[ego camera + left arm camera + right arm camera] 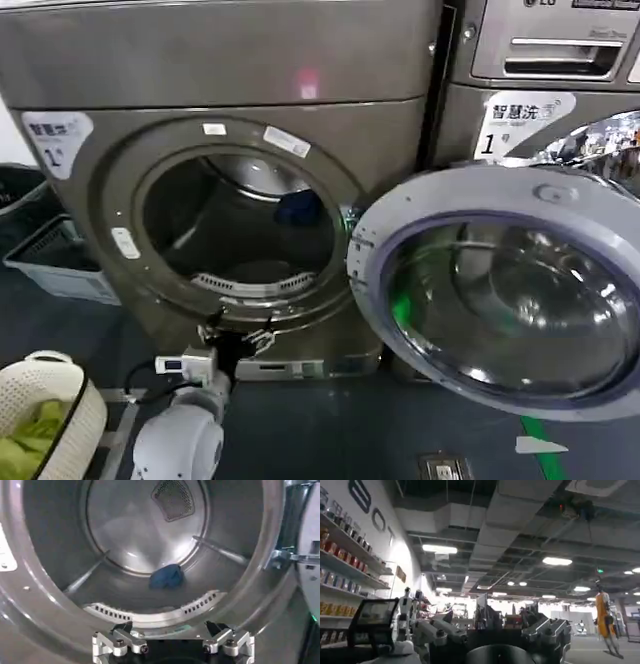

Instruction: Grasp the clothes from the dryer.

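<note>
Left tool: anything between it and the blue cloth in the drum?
Nothing visible. The left tool sits open just outside the dryer porthole, the door is swung aside, and the blue cloth lies alone deep in the drum.

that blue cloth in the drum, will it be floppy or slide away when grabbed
The blue cloth lies crumpled in a soft heap, so it is probably limp and will drape from a pinch. It looks small, so likely light. It sits on the smooth steel floor of the dryer drum, so a push may slide it. The left gripper is open at the door rim.
</note>
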{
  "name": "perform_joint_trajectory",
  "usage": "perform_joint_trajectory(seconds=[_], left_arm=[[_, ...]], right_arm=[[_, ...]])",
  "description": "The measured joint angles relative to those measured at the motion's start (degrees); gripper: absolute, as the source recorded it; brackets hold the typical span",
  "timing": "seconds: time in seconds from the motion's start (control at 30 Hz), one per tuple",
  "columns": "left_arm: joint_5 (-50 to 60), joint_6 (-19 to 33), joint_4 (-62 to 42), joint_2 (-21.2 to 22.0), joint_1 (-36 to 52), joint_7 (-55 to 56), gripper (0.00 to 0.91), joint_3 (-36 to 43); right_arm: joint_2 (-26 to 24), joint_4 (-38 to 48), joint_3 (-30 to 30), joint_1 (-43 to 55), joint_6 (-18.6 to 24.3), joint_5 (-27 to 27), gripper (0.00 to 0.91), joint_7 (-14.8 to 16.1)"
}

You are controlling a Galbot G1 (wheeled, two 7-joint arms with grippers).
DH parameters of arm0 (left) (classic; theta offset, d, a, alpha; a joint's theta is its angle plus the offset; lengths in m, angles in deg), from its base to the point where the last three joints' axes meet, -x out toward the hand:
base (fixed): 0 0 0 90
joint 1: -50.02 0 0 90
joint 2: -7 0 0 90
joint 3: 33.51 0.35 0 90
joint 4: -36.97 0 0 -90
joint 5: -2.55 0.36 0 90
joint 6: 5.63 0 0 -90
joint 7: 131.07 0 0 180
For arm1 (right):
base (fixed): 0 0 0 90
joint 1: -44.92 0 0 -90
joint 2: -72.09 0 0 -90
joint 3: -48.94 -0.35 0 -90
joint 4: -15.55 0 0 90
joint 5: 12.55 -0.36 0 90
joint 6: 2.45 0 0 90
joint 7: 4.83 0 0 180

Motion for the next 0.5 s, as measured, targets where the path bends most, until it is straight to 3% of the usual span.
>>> perform_joint_trajectory(seconds=[0.5], left_arm=[[-0.36,0.0,-0.29,-0.37,0.38,0.42,0.907,0.01]], right_arm=[[0.07,0.27,0.05,-0.05,0.07,0.06,0.907,0.0]])
